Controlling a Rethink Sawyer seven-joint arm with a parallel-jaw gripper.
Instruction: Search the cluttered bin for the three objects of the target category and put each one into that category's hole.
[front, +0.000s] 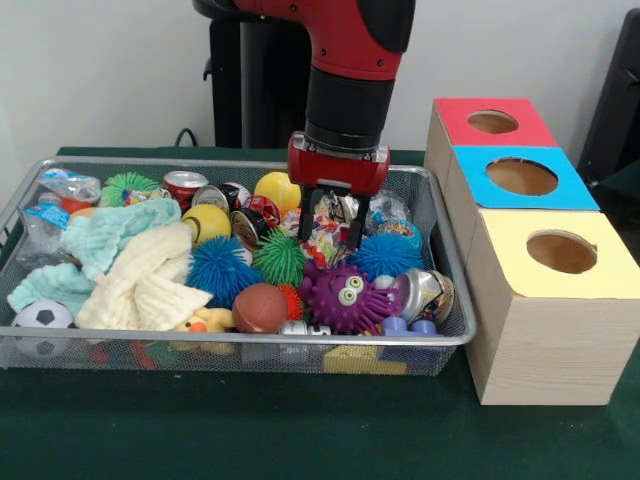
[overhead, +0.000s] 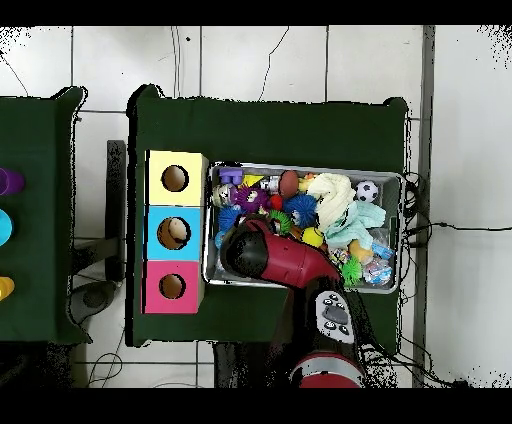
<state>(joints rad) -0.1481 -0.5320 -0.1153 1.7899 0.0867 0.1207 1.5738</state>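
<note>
Two dark fingers of your gripper (front: 333, 232) stand apart, straddling a crinkly printed snack packet (front: 330, 238) in the wire bin (front: 452, 262), between the green spiky ball (front: 280, 258) and blue spiky ball (front: 386, 255). I judge it light, slippery and crushable; pinch its bunched middle, not an edge.
</note>
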